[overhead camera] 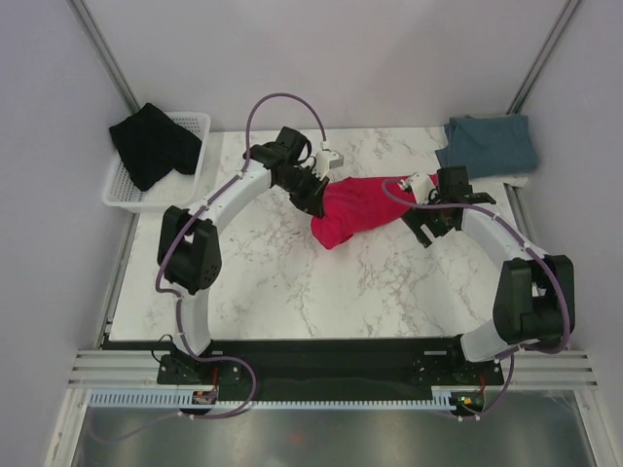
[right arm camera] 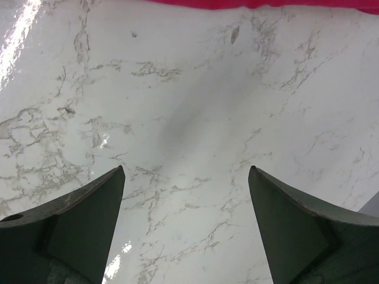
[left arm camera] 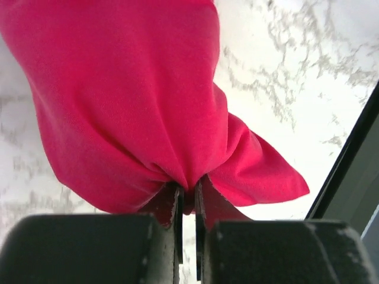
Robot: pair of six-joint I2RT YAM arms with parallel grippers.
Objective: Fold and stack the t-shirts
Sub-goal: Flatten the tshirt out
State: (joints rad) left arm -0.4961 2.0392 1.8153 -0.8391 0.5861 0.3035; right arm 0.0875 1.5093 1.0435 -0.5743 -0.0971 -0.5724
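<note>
The crimson red t-shirt (overhead camera: 355,211) lies bunched on the marble table, stretched between my two arms. My left gripper (overhead camera: 313,197) is shut on its left end; in the left wrist view the red cloth (left arm camera: 130,106) is pinched between the fingers and hangs from them. My right gripper (overhead camera: 428,226) is open and empty, just off the shirt's right end, over bare marble; only a red strip (right arm camera: 266,3) shows at the top of the right wrist view. The blue-grey t-shirt (overhead camera: 490,144) lies folded at the back right corner. The black t-shirt (overhead camera: 153,143) lies draped over the basket.
A white wire basket (overhead camera: 131,190) stands off the table's back left corner. Grey walls close in the back and sides. The table's front edge shows as a dark bar in the left wrist view (left arm camera: 346,171).
</note>
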